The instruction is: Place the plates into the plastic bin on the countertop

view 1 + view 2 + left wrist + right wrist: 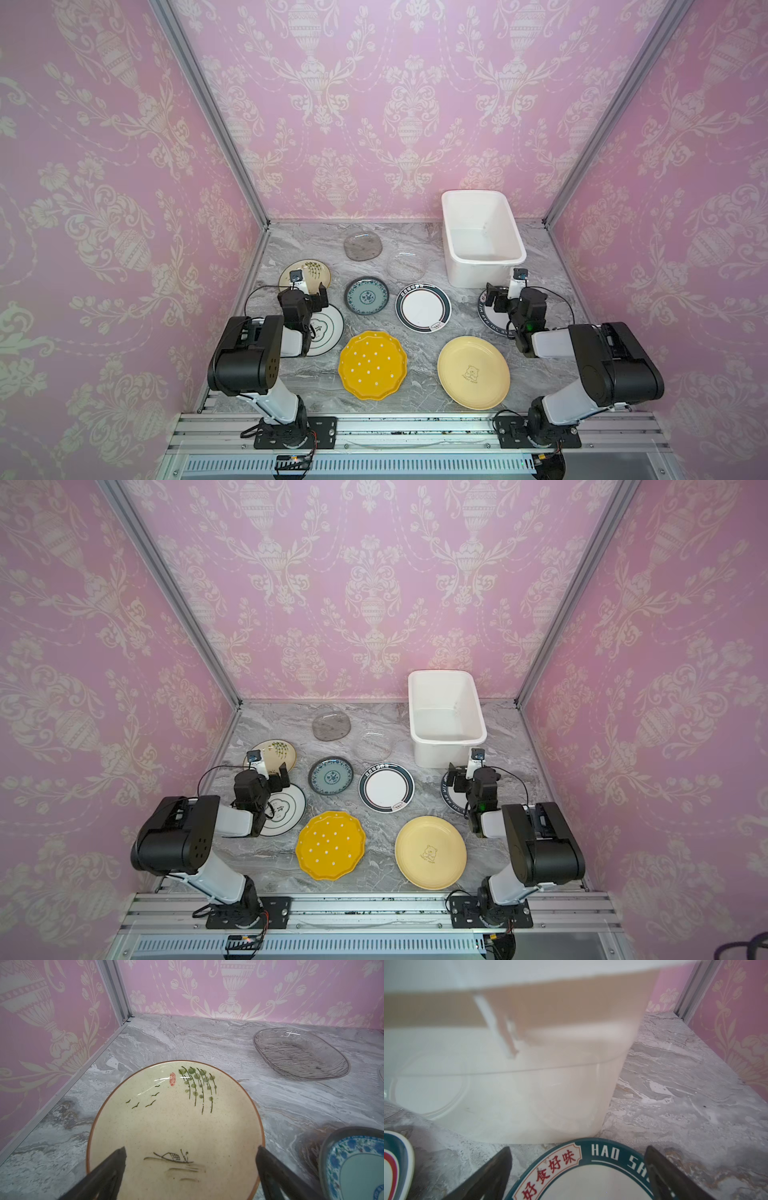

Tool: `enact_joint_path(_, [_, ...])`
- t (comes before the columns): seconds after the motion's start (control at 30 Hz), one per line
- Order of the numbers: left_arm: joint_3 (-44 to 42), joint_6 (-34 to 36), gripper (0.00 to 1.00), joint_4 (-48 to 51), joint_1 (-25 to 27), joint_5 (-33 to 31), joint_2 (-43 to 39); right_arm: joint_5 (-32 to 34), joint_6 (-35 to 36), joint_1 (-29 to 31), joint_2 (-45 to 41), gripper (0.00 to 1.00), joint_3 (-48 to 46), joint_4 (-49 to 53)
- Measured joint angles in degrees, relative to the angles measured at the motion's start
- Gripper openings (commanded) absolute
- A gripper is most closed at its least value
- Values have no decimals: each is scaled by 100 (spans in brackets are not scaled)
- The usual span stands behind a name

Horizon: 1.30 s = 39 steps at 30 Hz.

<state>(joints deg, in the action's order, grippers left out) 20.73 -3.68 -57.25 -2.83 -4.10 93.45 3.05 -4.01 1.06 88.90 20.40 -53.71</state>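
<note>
Nine plates (372,365) are lying flat across the countertop (419,353) — none is sitting in the plastic bin (478,274), standing empty at the back right. Everything is waiting to be done — left gripper (191,1148) and right gripper (577,1148) are hovering over plates, fingers apart, empty.

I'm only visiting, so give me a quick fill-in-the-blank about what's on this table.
The bin is ____.
The pale yellow plate shows a little ____.
The bright yellow plate has white ____.
The left gripper and right gripper are both ____.
Missing words: empty, bear, dots, open.
</note>
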Motion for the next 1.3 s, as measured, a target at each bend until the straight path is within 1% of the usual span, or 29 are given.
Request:
enact_joint_path(1.03, [0,2,99,0,0,0,0,-2,2,0,-85,100,0,70])
enact_joint_path(1.1, [-33,7,99,-33,0,28,-20,-2,24,11,-413,100,17,431])
enact_joint_path(1.17, [-109,46,99,76,22,46,-205,0,37,24,-911,100,151,1021])
enact_joint_path(1.23, [-120,118,99,542,109,33,-710,-7,-11,22,-1447,100,446,1716])
enact_joint_path(1.3, [-13,133,99,1272,249,13,-1486,-74,-105,22,-1965,100,793,2404])
